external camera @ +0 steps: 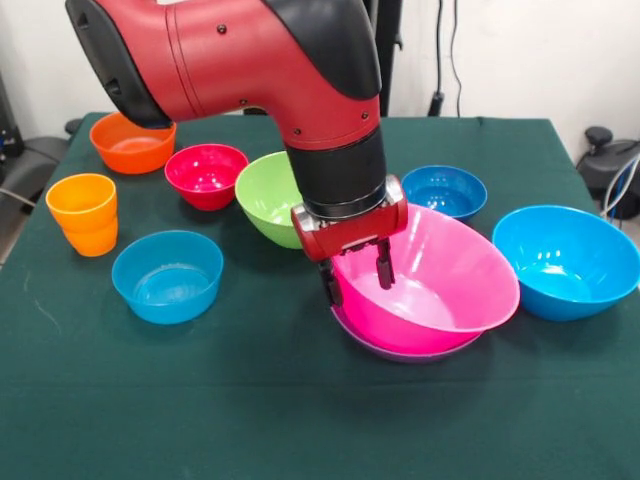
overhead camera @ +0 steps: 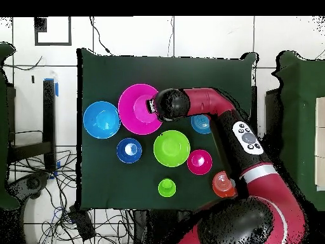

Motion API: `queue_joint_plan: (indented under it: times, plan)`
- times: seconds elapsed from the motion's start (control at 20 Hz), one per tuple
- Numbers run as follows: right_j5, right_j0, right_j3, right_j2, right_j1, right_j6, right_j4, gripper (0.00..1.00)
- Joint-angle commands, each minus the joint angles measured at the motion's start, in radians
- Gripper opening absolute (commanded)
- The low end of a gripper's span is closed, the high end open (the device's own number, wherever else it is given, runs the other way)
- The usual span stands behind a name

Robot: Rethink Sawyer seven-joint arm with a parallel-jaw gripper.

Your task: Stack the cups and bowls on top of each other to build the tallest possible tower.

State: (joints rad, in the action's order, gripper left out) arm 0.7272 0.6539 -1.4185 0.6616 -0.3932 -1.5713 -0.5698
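My gripper (external camera: 357,285) stands open astride the left rim of the wide pink bowl (external camera: 440,285), one finger (external camera: 384,270) inside it and the other outside. The pink bowl lies tilted in a purple bowl (external camera: 400,352), of which only a sliver shows. From above, the gripper (overhead camera: 152,107) sits at the edge of the pink bowl (overhead camera: 134,109). An orange cup (external camera: 82,212) stands at the left. A light green cup (overhead camera: 167,187) shows only in the overhead view.
Loose bowls ring the pile: sky-blue large (external camera: 565,260), dark-blue small (external camera: 444,190), lime green (external camera: 268,195), red (external camera: 205,172), orange (external camera: 132,140) and light-blue small (external camera: 167,275). The arm hides part of the lime green bowl.
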Motion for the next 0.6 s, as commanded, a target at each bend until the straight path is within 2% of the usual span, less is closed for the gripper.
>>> queue_joint_plan:
  times: [0.05, 0.2, 0.35, 0.45, 0.6]
  plan:
    - [0.064, -0.033, -0.059, -0.018, -0.037, 0.161, -0.065, 1.0]
    - [0.116, -0.032, -0.071, -0.018, -0.093, 0.168, -0.048, 1.0]
    - [0.215, -0.034, -0.078, -0.01, -0.204, 0.198, -0.02, 1.0]
    - [0.259, -0.036, -0.069, -0.004, -0.252, 0.218, -0.015, 1.0]
    - [0.307, -0.039, -0.054, 0.002, -0.286, 0.231, -0.015, 1.0]
